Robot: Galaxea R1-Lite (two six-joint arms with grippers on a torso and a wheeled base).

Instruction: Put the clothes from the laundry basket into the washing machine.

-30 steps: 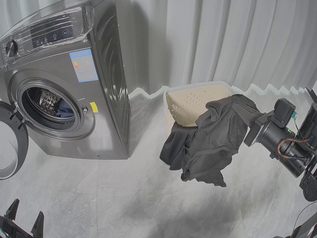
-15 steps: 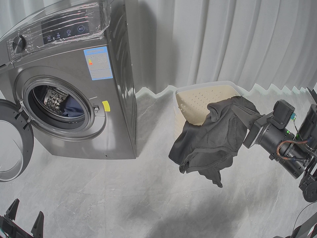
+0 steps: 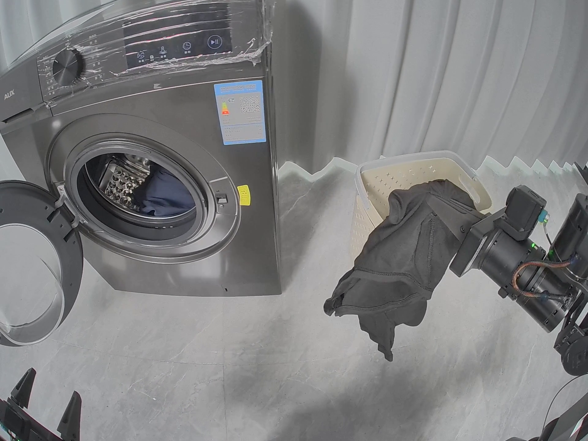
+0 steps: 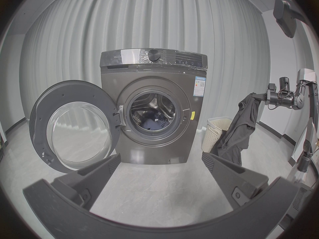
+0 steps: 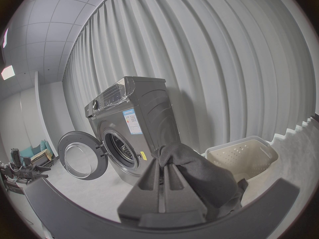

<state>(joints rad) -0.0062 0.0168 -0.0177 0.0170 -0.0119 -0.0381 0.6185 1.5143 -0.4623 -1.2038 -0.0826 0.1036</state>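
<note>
The right gripper (image 5: 162, 165) has its two fingers (image 5: 177, 183) pressed flat together, pinching a fold of a dark garment (image 3: 401, 252) between them (no gap shows between the pads in the right wrist view). The cloth bunches over the fingertips and hangs down from them in a long loose drape, its lowest tail in the air above the floor (image 3: 257, 350). It hangs in front of the near left corner of the cream laundry basket (image 3: 422, 162); whether it brushes the rim cannot be told. The basket stands on the floor to the right of the washing machine (image 3: 184, 130), whose round door (image 3: 33, 271) is swung wide open to the left, with a blue cloth (image 3: 165, 194) lying in the drum. The left gripper (image 3: 50, 388) sits low at the near left, its fingers (image 4: 99, 173) spread wide apart and holding nothing.
</note>
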